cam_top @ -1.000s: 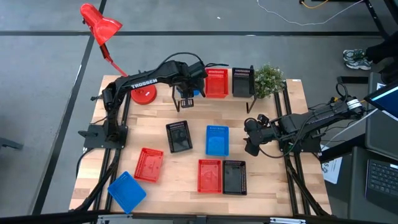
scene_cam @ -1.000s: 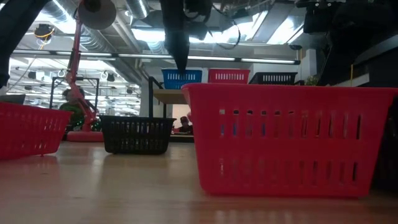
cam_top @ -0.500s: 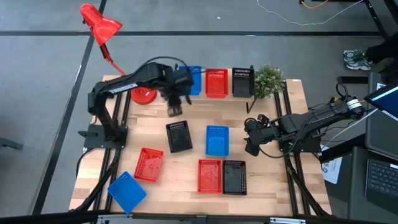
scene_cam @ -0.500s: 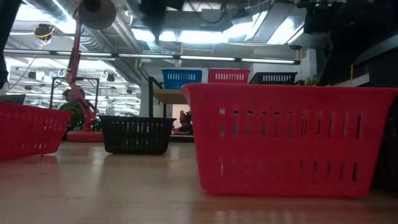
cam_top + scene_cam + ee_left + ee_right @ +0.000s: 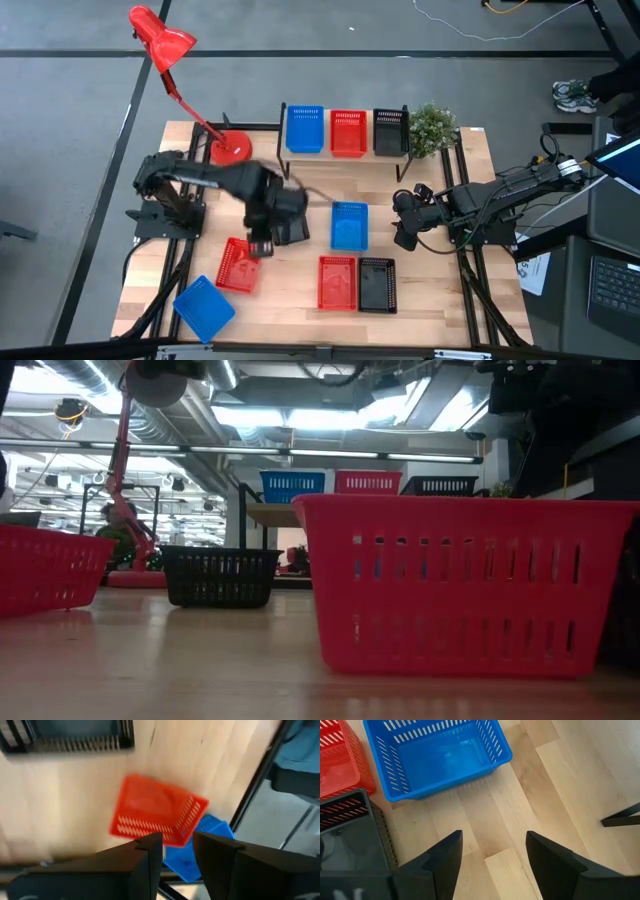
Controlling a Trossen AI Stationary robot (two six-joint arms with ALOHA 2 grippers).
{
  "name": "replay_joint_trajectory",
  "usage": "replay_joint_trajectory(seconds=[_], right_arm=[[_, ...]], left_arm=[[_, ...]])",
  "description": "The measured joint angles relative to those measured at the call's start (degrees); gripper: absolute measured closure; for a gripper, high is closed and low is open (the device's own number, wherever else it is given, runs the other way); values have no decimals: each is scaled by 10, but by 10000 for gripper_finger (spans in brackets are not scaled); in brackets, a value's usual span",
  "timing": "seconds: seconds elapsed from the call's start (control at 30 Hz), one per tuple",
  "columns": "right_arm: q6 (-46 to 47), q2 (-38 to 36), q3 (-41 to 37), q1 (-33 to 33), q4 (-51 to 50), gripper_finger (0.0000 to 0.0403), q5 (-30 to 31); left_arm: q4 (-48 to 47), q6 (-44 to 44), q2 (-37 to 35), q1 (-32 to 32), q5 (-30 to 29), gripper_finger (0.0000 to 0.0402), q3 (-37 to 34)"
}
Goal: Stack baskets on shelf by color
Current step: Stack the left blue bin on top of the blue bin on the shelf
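Overhead looks straight down; low camera faces level past a close red basket [image 5: 465, 585]; wrists look downward.

I'm seeing three slotted baskets showing blue [image 5: 304, 131], red [image 5: 347, 133] and black [image 5: 390, 131] on the shelf [image 5: 270, 513], whose plank is looking pale wood. The counter [image 5: 440, 290] is showing light wood grain; the lamp [image 5: 160, 42] is glowing red, and the blurred arm is probably black.
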Motion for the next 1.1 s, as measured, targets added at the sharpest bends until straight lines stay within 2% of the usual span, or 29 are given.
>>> replay_joint_trajectory(seconds=[0.23, 0.37, 0.5, 0.63, 0.77, 0.87, 0.97, 1.1], right_arm=[[1, 0, 0, 0, 2, 185, 0], [2, 0, 0, 0, 3, 185, 0], [2, 0, 0, 0, 3, 185, 0], [2, 0, 0, 0, 6, 185, 0], [2, 0, 0, 0, 6, 185, 0], [2, 0, 0, 0, 6, 185, 0], [2, 0, 0, 0, 6, 185, 0], [-9, 0, 0, 0, 6, 185, 0]], left_arm=[[11, -246, -18, -141, 3, 301, -120], [51, -419, -20, -230, 37, 301, -168], [176, -562, -20, -319, 35, 301, -215], [326, -694, -19, -388, 4, 301, -274], [404, -813, -13, -433, -18, 301, -337], [419, -882, -13, -448, -19, 301, -368], [431, -895, -13, -447, -30, 301, -382], [445, -874, -13, -431, -100, 301, -383]])
